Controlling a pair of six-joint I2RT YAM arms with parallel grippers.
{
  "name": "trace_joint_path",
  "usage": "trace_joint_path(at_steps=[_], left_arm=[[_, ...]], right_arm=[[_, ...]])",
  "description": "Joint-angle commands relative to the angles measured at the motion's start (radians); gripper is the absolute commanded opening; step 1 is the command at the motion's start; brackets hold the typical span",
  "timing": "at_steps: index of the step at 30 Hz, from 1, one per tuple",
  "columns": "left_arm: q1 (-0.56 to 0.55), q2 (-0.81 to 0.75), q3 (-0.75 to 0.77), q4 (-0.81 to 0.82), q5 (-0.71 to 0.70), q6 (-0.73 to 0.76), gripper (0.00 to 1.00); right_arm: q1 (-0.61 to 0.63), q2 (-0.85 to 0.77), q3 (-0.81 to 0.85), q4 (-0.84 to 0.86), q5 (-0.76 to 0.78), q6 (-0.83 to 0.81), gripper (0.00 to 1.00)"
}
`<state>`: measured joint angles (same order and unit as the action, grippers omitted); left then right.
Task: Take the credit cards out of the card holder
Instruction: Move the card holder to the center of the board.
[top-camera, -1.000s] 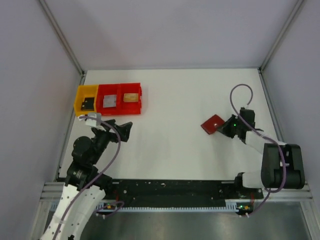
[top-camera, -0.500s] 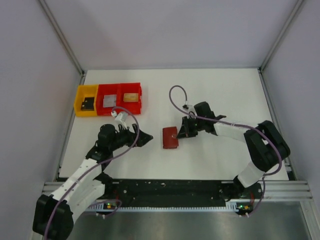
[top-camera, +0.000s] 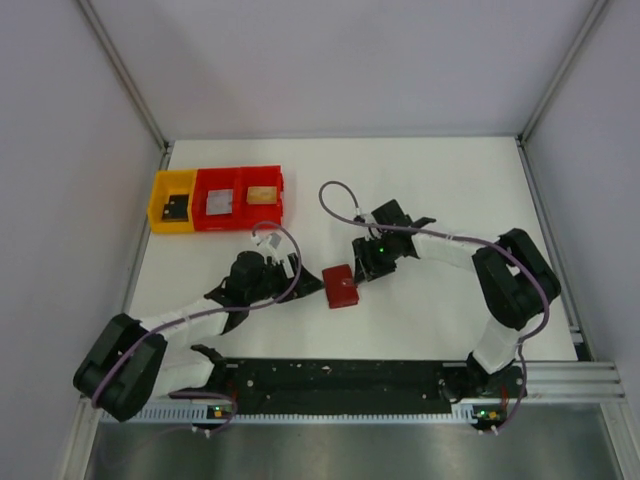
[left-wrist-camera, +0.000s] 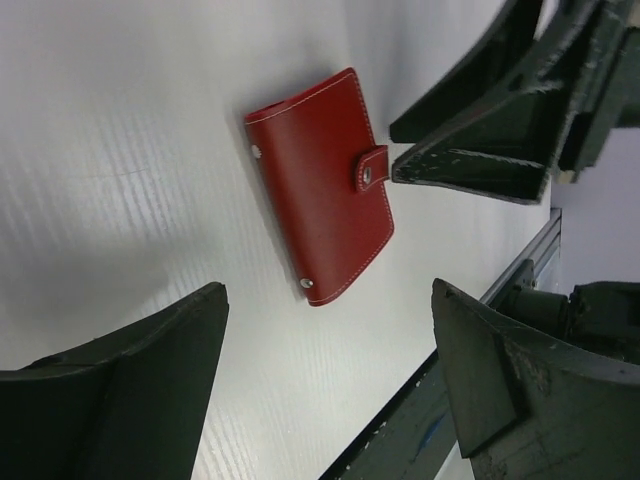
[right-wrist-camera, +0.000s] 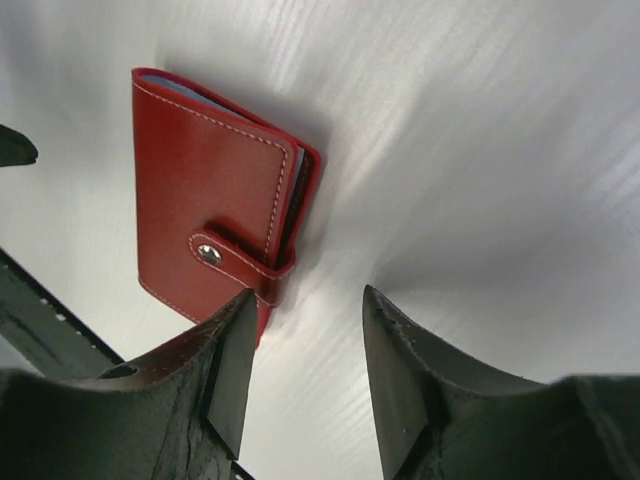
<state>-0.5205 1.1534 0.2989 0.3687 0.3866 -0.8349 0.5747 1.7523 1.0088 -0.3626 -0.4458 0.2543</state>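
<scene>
The card holder (top-camera: 340, 286) is a red wallet lying flat on the white table, shut, with its snap strap fastened. It also shows in the left wrist view (left-wrist-camera: 320, 185) and the right wrist view (right-wrist-camera: 205, 200). No credit cards show; the shut wallet hides its inside. My left gripper (top-camera: 292, 275) is open and empty just left of the wallet, which lies ahead of its jaws (left-wrist-camera: 330, 310). My right gripper (top-camera: 366, 264) is open and empty (right-wrist-camera: 303, 300) at the wallet's far right edge, one finger (right-wrist-camera: 225, 350) beside the strap.
A yellow bin (top-camera: 160, 192) and two red bins (top-camera: 282, 196) stand in a row at the back left, each with a small flat piece inside. The black rail (top-camera: 340, 380) runs along the table's near edge. The right arm's cable (top-camera: 335, 200) loops above the wallet.
The wallet moved with my right gripper from the right side of the table to the middle. My left arm has reached out to the right, up to the wallet.
</scene>
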Motion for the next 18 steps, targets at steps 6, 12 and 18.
trace_joint_path(at_steps=[6,12,18], left_arm=[[-0.052,0.147,0.025,0.145,-0.097,-0.135,0.79],[-0.085,0.224,0.048,0.168,-0.121,-0.158,0.76],[-0.104,0.270,0.054,0.185,-0.132,-0.168,0.72]], right_arm=[[0.209,-0.157,0.085,-0.124,0.548,0.109,0.41],[0.278,-0.103,0.142,-0.119,0.572,0.151,0.34],[0.300,-0.033,0.174,-0.087,0.544,0.178,0.32]])
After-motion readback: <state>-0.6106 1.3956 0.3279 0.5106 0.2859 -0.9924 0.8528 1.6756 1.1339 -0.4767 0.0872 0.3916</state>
